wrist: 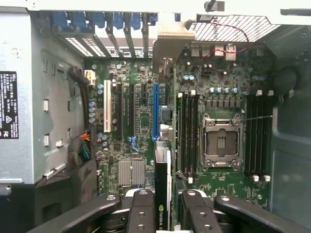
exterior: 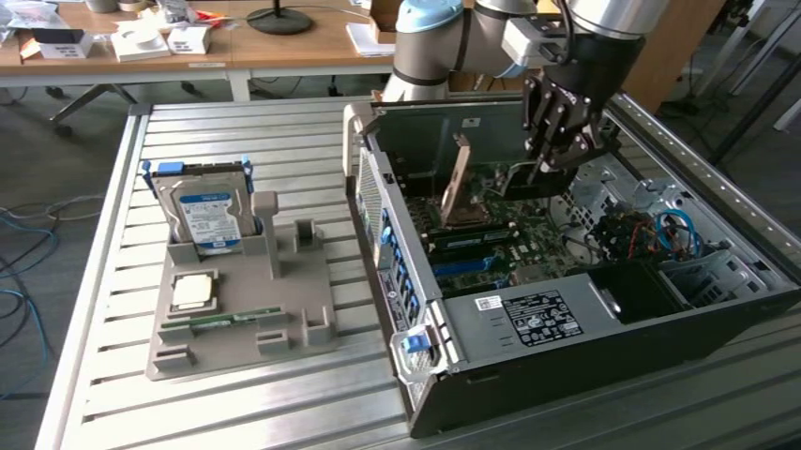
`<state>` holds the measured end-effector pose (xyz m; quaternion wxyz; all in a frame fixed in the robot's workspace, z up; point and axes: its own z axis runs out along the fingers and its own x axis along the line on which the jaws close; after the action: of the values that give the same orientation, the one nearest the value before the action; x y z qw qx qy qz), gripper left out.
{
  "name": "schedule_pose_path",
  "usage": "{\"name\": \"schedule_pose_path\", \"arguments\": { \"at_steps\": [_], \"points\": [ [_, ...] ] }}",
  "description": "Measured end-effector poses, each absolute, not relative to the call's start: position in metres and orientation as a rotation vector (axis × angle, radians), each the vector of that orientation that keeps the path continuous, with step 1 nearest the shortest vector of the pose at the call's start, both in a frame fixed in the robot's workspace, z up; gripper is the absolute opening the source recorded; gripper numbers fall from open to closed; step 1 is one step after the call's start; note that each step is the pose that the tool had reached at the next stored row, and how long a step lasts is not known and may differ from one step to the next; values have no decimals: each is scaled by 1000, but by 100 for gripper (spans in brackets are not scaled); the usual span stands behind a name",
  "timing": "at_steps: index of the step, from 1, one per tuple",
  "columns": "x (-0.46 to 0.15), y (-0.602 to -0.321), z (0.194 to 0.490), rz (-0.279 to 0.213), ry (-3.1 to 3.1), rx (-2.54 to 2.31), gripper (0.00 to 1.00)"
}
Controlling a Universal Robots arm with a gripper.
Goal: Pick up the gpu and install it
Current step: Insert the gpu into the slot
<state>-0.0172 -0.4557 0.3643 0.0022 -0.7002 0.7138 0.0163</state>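
Item under task: the gpu (wrist: 163, 165), a thin card seen edge-on, black along the visible edge with a small green logo mark whose lettering cannot be read. It is held upright inside the open dark-grey metal computer case (exterior: 526, 394), above the green motherboard (wrist: 138, 145) and close to a long blue expansion slot (wrist: 156, 111), not seated in it. The black multi-link gripper (wrist: 166, 201) has its fingers (wrist: 142, 206) pressed in on either face of the card, pinching it. A black-and-white label (exterior: 532, 319) on the case's internal housing carries small print, illegible. The case lies on its side on a slatted aluminium table (exterior: 250, 403). Well apart, toward the exterior view's left, stands a grey moulded parts holder (exterior: 238, 352) carrying a silver hard drive in a dark frame with blue tabs (exterior: 206, 211), upright. Behind the table are wooden desks (exterior: 288, 47) with small boxes; the floor (exterior: 37, 169) is grey.
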Motion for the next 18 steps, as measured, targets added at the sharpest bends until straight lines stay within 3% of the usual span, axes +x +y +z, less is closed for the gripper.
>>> {"name": "schedule_pose_path", "arguments": {
  "at_steps": [18],
  "points": [
    [-17, -456, 351, 51, 2239, -2196, 26]
  ]
}}
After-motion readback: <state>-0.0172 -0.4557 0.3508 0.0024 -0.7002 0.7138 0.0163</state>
